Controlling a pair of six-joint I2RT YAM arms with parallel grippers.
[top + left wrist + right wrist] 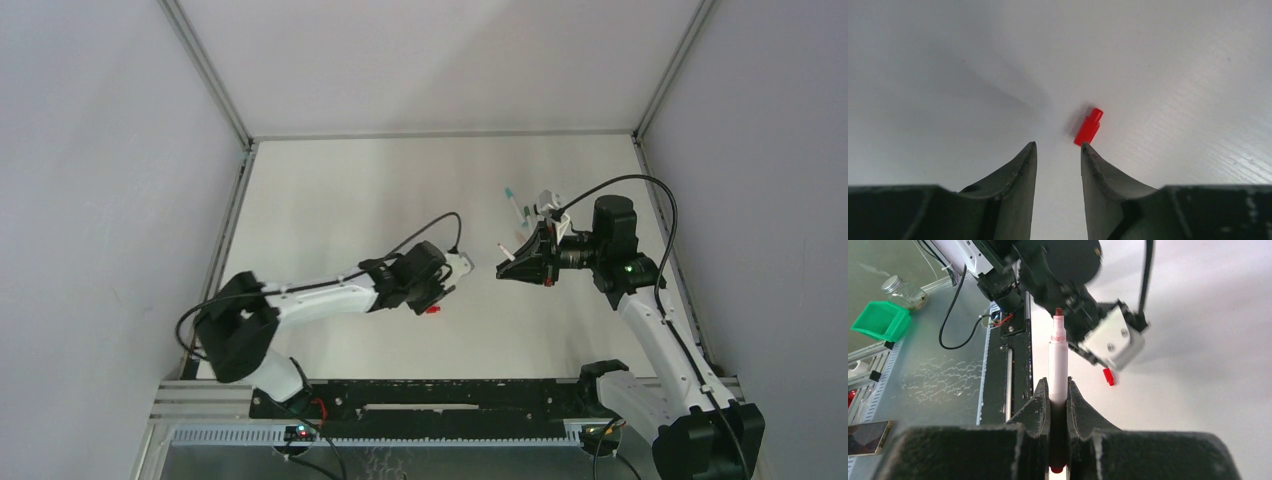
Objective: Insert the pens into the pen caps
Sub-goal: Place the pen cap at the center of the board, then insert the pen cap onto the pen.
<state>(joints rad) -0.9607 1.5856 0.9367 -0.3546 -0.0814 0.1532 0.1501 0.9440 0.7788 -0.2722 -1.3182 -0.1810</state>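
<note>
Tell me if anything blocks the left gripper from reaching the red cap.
Nothing visible does. In the left wrist view the red cap lies on the table just ahead of the open left gripper, offset from the gap toward the finger on the right of that view.

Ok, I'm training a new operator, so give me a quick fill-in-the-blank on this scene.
The right claw is shut on a white-barrelled ___.
The cap lying by the left claw is ___.
The left claw's jaws stand ___.
Missing words: pen; red; open.
</note>
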